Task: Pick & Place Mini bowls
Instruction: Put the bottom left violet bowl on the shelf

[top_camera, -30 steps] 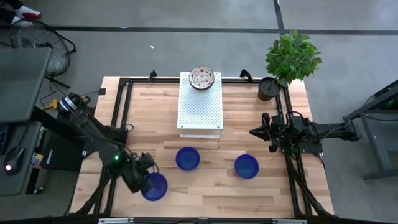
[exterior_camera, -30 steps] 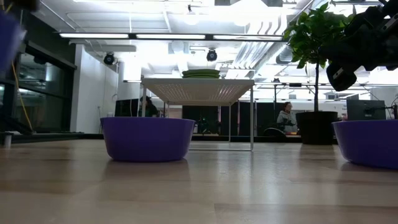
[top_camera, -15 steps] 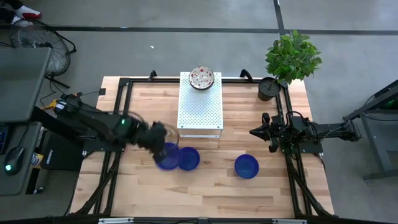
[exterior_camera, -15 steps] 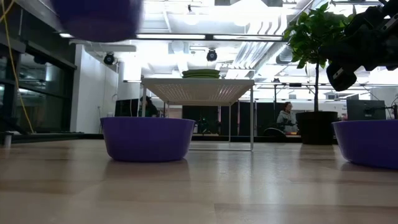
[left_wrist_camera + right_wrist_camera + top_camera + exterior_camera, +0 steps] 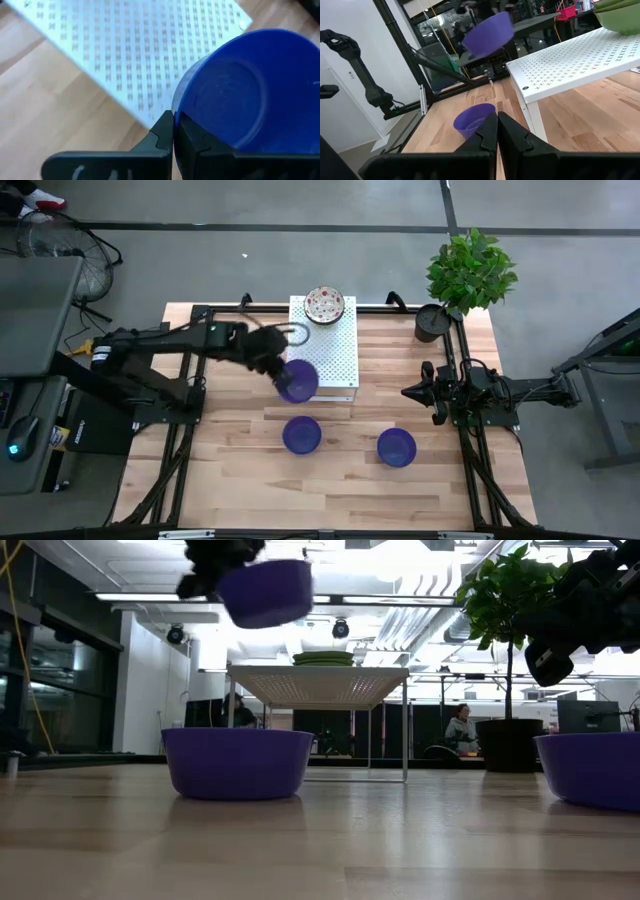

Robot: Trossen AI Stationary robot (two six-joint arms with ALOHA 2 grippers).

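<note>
My left gripper [image 5: 279,371] is shut on a blue mini bowl [image 5: 298,380] and holds it in the air over the near end of the white perforated stand [image 5: 322,340]. In the low view this bowl [image 5: 265,590] hangs well above the stand's top. A patterned mini bowl [image 5: 324,304] sits on the stand's far end. Two more blue mini bowls [image 5: 302,434] [image 5: 397,447] rest on their bases on the wooden table. My right gripper [image 5: 410,392] is shut and parked at the table's right side, touching nothing. My left gripper pinches the bowl's wall at the rim [image 5: 178,107], one finger [image 5: 160,134] outside and the other [image 5: 195,142] inside. The fingers slant down at it from the table's left. The bowl is lifted clear, mouth up and slightly tilted.
A dark plant pot [image 5: 432,323] with a green plant stands at the far right corner. A black frame [image 5: 195,315] runs along the table's edges. Bare wood lies left of the stand and along the near edge.
My left gripper, shut on the blue bowl throughout, has swung from the table's near left up and toward the far edge and the right. The bowl has risen clear of the table and now hangs over the stand's near end.
</note>
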